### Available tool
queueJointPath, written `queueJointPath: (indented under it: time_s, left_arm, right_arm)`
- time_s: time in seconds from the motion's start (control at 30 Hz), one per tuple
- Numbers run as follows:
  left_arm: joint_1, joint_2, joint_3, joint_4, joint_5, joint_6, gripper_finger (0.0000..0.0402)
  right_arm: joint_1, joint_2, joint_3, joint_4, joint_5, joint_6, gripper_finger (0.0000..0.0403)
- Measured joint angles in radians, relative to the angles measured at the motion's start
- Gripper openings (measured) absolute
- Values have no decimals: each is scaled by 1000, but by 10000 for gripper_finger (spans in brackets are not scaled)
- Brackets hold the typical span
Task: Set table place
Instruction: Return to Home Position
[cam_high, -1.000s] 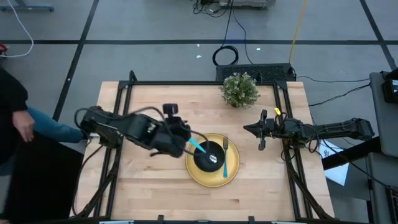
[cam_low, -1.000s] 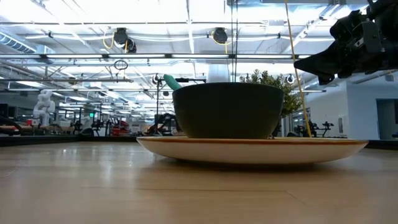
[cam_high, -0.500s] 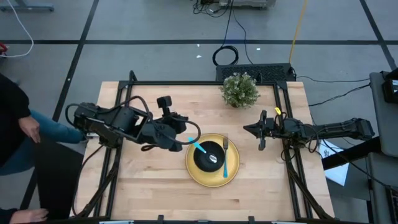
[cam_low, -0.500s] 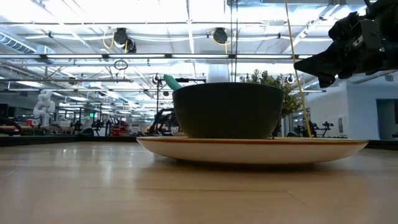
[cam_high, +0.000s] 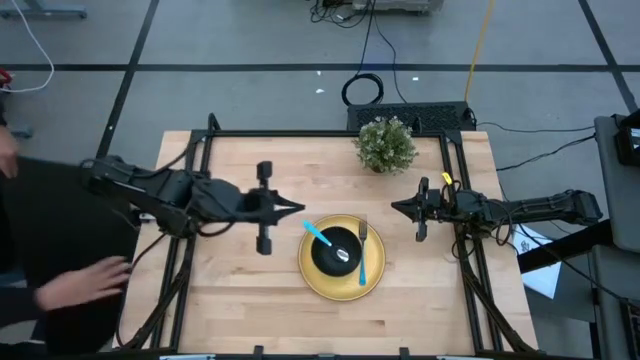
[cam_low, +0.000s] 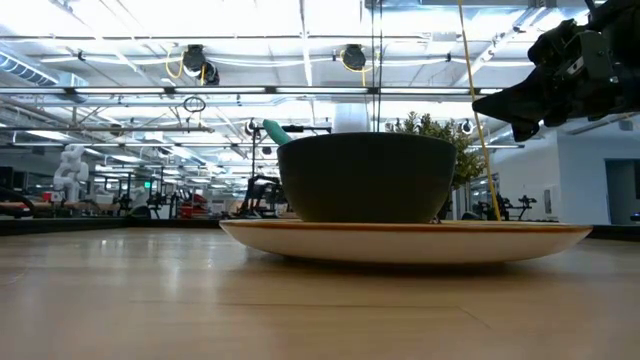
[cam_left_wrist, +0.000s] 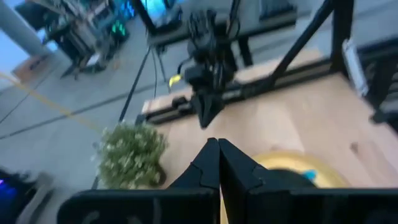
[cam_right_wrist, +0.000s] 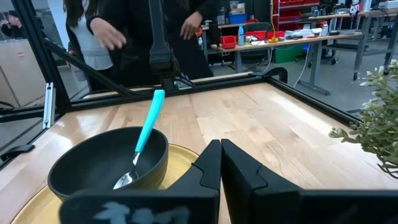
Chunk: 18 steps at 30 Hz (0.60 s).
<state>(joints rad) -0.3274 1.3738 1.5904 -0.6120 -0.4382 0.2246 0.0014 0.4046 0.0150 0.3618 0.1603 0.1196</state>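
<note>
Leaning in the bowl (cam_high: 330, 258) on the plate (cam_high: 318, 285), the spoon (cam_high: 320, 237) is mostly hidden at table level; left gripper (cam_high: 298, 207) and right gripper (cam_high: 393, 207) flank it, pressed together.

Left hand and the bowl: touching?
Apart. The high view shows bare table between the left hand and the bowl.

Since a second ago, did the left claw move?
Yes. The left claw rose and turned.
</note>
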Motion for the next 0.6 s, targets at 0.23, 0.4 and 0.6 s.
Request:
queueJointPath:
  time_s: [0.23,0.4,0.6]
  left_arm:
    - [50,-183,-344,223,-19,-46,1]
    - [69,-184,-412,214,-107,-117,1]
    - [77,-164,-413,211,-81,-121,0]
  right_arm:
    - [0,0,0,19,0,-22,0]
    - [0,0,0,45,0,-29,0]
    - [0,0,0,53,0,-1,0]
